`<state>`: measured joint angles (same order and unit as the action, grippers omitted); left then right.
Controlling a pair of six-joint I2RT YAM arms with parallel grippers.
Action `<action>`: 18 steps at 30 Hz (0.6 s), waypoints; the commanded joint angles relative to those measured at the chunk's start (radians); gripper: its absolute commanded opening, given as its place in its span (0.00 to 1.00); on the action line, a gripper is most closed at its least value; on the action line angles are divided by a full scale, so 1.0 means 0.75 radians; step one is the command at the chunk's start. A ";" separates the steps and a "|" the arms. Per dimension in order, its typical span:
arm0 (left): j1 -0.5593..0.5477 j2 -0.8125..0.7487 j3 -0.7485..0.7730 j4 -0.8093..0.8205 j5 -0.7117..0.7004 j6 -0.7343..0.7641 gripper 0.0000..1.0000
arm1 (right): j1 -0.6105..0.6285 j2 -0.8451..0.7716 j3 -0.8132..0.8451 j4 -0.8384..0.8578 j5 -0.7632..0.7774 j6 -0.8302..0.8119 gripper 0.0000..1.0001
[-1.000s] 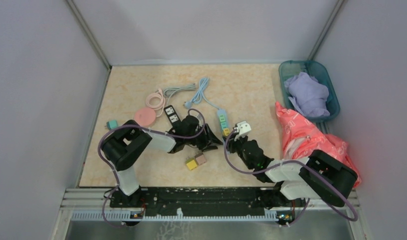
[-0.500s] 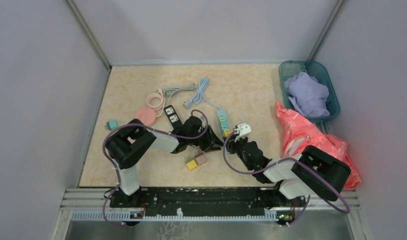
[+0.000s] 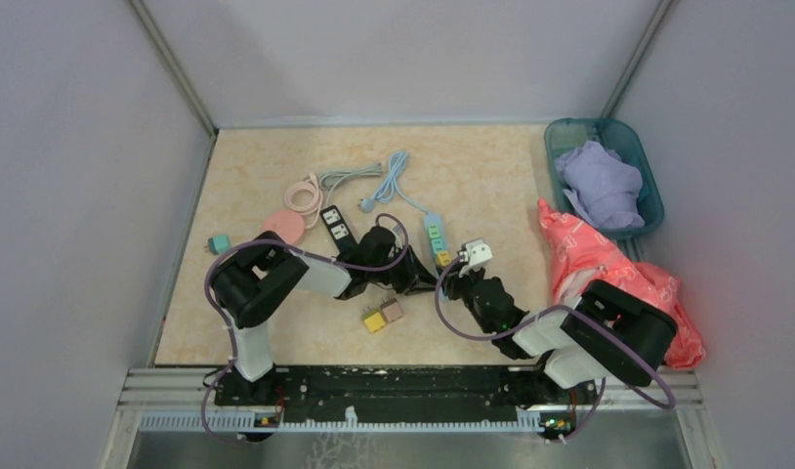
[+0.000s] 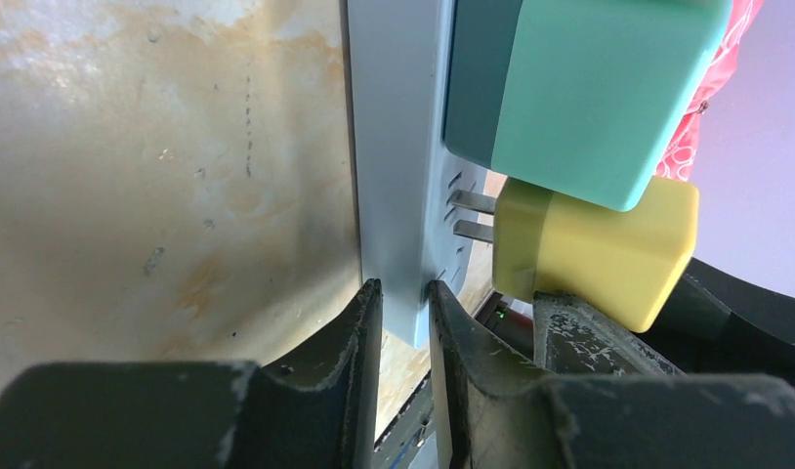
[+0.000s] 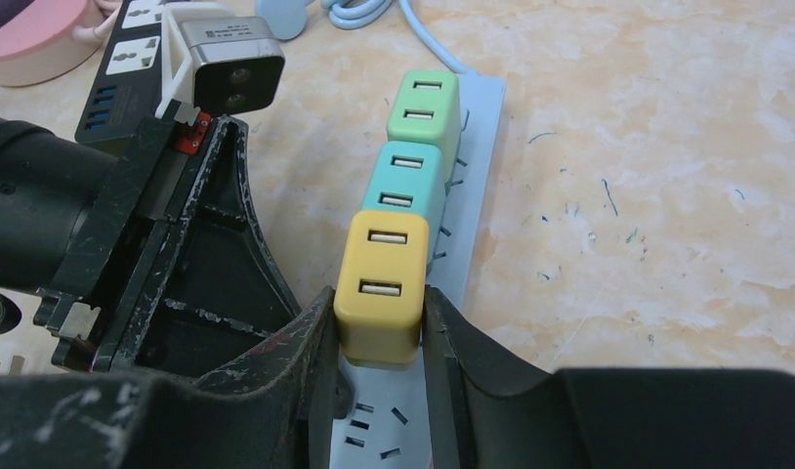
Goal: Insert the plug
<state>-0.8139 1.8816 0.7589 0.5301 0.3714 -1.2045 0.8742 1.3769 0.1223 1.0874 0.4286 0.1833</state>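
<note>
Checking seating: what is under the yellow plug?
Under the yellow plug, two prongs run into the strip, with a gap showing. Their tips and the slots are covered.

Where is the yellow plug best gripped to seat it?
Grip the yellow plug by its two flat sides, coming from the USB face, opposite the prongs. The teal plug blocks one end, and the half-seated prongs need a straight push into the strip.
</note>
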 commanded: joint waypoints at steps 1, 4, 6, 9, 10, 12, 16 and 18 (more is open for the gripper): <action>-0.024 0.066 0.009 -0.040 -0.004 0.005 0.29 | -0.004 0.006 -0.010 0.126 0.036 0.008 0.00; -0.024 0.068 0.007 -0.040 -0.006 0.006 0.28 | -0.006 -0.029 -0.024 0.149 0.008 0.016 0.00; -0.026 0.066 0.006 -0.040 -0.008 0.004 0.28 | -0.006 -0.054 -0.024 0.133 -0.001 0.017 0.00; -0.027 0.064 0.006 -0.040 -0.011 0.005 0.28 | -0.005 -0.055 -0.031 0.143 -0.003 0.013 0.00; -0.027 0.063 0.008 -0.040 -0.009 0.003 0.28 | -0.005 -0.046 -0.033 0.160 -0.003 0.013 0.00; -0.028 0.062 0.007 -0.040 -0.010 0.004 0.28 | -0.006 -0.010 -0.037 0.206 -0.005 0.013 0.00; -0.028 0.060 0.005 -0.040 -0.010 0.004 0.28 | -0.005 0.063 -0.031 0.274 -0.010 0.015 0.00; -0.029 0.060 0.004 -0.042 -0.008 0.006 0.28 | -0.005 0.094 -0.026 0.294 0.001 0.015 0.00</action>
<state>-0.8165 1.8904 0.7593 0.5472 0.3763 -1.2140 0.8742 1.4101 0.0917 1.1828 0.4305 0.1841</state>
